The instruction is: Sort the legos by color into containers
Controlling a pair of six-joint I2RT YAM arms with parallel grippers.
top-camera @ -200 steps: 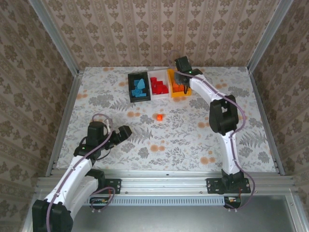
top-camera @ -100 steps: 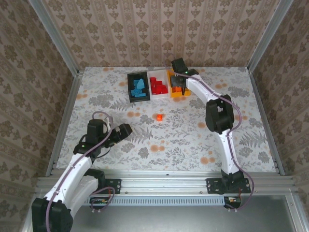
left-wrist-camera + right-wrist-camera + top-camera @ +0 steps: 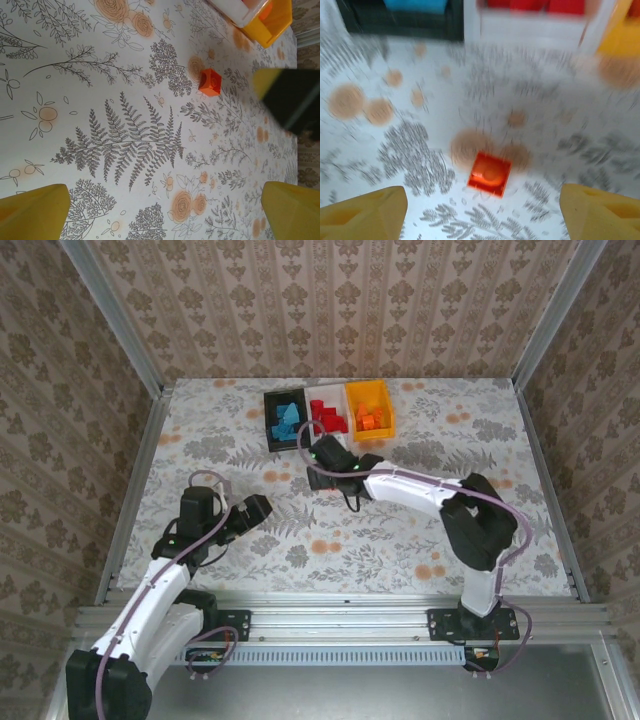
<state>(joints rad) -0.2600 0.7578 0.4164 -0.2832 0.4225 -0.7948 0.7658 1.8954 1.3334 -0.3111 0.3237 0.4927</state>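
Table (image 3: 480,440): flower-patterned top, walled on three sides. The sorting ground ran from the arm bases at the near edge to the bins at the far centre.

Right arm (image 3: 420,490): lay stretched leftward across the middle of the table, its head just near of the bins. My judgement is that it was placed there to take the last loose brick.

Left arm (image 3: 165,585): folded at the near left, well apart from the bins, out of the other arm's way.

Containers: three stood side by side and touching at the far centre, one per colour. These were the black bin (image 3: 270,420) on the left, the white bin (image 3: 322,392) in the middle and the orange-yellow bin (image 3: 370,388) on the right.

Right gripper (image 3: 482,200): claw wide and empty, hovering over the table with the loose brick between its fingers and a little beyond the tips. The wrist picture was smeared.

Left gripper (image 3: 165,207): claw wide and empty, pointing across bare table.

Sorted legos: blue bricks (image 3: 288,422) lay in the black bin, red bricks (image 3: 328,418) in the white and orange bricks (image 3: 369,420) in the orange-yellow.

Loose brick (image 3: 490,174): lay hollow side up on the table, just near of the bins and touched by nothing. The shade fell between red and orange, so I could not tell which bin it belonged in.

Progress: by my judgement, nearly complete, with one brick outstanding.
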